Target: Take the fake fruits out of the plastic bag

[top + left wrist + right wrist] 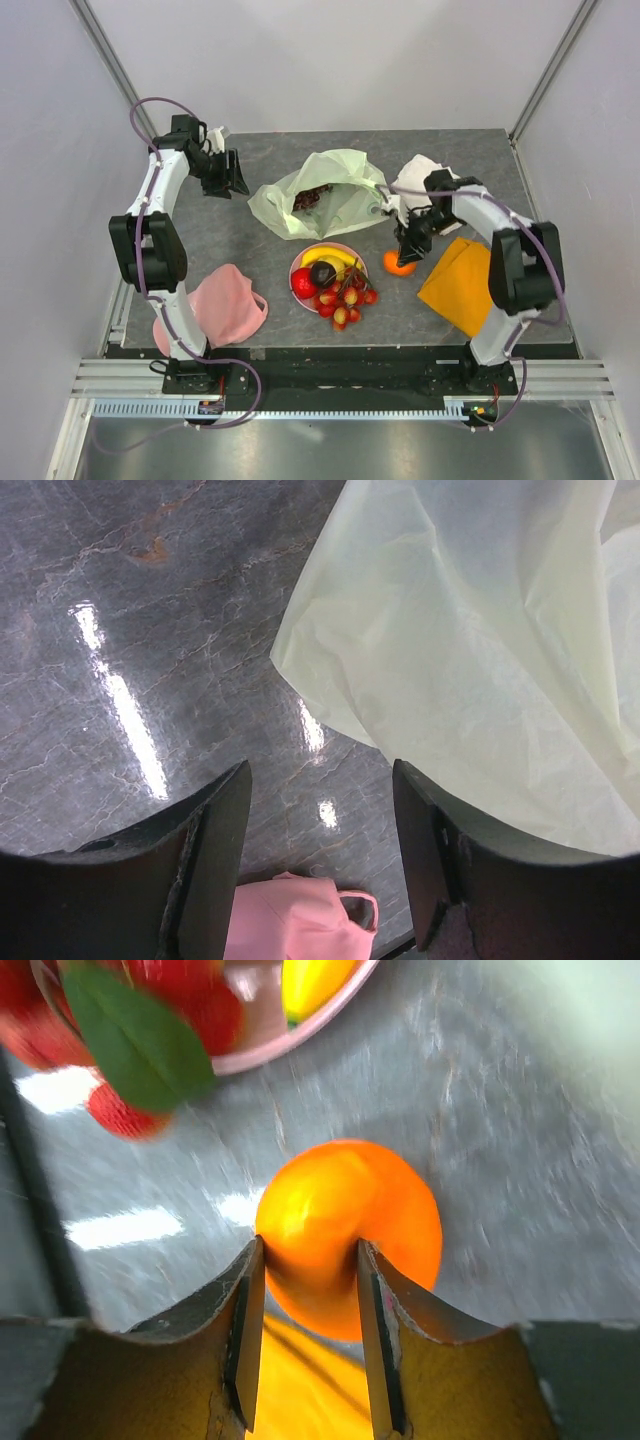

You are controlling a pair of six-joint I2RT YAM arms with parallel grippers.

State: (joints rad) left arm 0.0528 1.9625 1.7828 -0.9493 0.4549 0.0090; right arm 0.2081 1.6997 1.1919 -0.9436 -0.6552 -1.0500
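Right claw (308, 1252) partly closed, pinching the orange (350, 1205) off-centre, on the table (250, 240) just beside the pink plate (322, 1020). Risk: if you lift, the glossy fruit may squirt out and roll. Grapes (313, 197) sit inside the bag (345, 170).

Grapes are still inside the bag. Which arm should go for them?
Likely left: left gripper is open, empty, beside the plastic bag; right gripper is closed on the orange.

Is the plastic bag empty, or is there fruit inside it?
Not empty: a dark grape bunch lies inside the plastic bag, visible through its open mouth.
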